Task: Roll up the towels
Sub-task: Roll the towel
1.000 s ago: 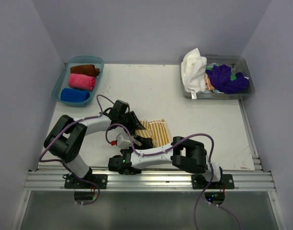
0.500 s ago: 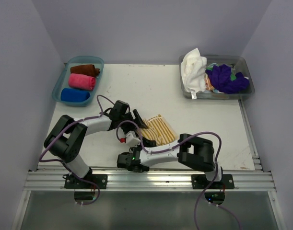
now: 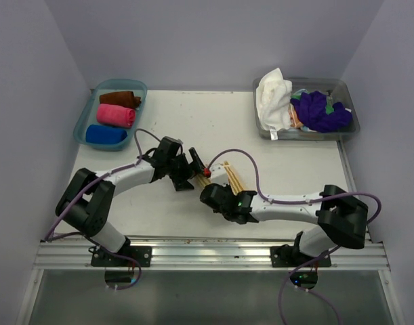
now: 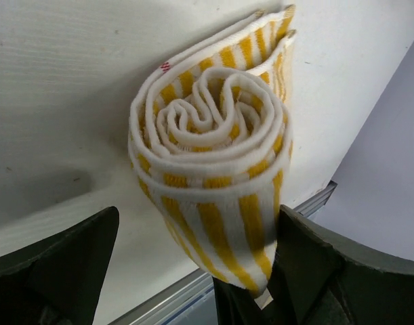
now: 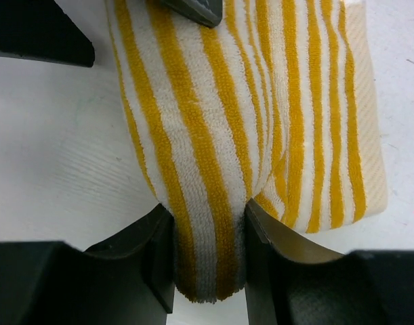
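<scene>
Yellow-striped towel [image 4: 213,156] lies rolled between the fingers of your left gripper [image 4: 193,264], which are spread wide and clear of it. Your right gripper [image 5: 208,250] pinches the roll's end between its fingers, probably so the coil can't spring loose on the table [image 4: 57,101].

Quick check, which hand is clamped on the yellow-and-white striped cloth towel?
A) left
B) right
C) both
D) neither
B: in the right wrist view the right hand has its fingers pinched on a fold of the yellow-and-white striped cloth towel, while the left hand stands wide open around the rolled end.
</scene>
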Controlling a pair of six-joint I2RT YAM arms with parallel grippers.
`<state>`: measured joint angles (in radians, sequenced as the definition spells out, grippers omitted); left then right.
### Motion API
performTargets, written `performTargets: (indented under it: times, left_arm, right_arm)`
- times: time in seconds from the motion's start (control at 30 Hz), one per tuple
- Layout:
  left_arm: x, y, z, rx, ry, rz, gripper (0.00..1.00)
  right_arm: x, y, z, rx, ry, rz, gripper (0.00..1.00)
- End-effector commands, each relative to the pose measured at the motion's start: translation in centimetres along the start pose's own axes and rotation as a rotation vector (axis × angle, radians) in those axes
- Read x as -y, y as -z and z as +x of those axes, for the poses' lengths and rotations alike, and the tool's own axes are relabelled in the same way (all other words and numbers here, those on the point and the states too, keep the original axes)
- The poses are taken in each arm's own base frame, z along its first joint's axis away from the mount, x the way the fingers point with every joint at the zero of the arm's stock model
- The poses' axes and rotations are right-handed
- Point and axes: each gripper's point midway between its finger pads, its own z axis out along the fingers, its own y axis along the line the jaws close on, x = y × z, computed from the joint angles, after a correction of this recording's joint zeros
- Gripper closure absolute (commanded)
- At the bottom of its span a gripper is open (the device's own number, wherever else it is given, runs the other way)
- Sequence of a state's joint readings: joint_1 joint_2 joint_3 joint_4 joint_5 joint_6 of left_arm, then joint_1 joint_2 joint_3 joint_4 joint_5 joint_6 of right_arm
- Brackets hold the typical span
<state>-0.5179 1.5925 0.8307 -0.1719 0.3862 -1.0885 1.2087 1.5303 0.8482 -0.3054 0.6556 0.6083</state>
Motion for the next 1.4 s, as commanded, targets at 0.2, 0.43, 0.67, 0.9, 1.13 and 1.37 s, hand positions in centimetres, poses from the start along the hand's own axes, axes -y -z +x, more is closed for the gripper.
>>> performTargets:
  times: [0.2, 0.43, 0.67, 0.9, 1.13, 1.37]
  left_arm:
    - [4.1, 2.8, -1.5, 0.068, -0.089, 0.100, 0.00]
    - [4.0, 3.0, -1.2, 0.066, -0.113, 0.121, 0.00]
    - [2.7, 1.6, -0.8, 0.031, -0.114, 0.101, 0.00]
    - [3.2, -0.4, -1.1, 0.022, -0.114, 0.173, 0.00]
    - [3.2, -2.0, -1.4, 0.022, -0.114, 0.187, 0.01]
    - [3.8, -3.4, -1.4, 0.006, -0.113, 0.200, 0.23]
  right_arm:
    - [-2.6, -0.3, -0.9, -0.038, -0.255, -0.323, 0.65]
    - [-2.7, -0.2, -1.3, -0.079, -0.426, -0.465, 0.65]
    - [-1.3, -0.4, -0.2, -0.133, -0.596, -0.560, 0.65]
    - [-0.7, -0.2, 1.2, -0.163, -0.730, -0.653, 0.66]
    - [-1.0, -0.2, 2.4, -0.217, -0.807, -0.730, 0.66]
    - [-0.9, -1.0, 3.3, -0.266, -0.793, -0.701, 0.68]
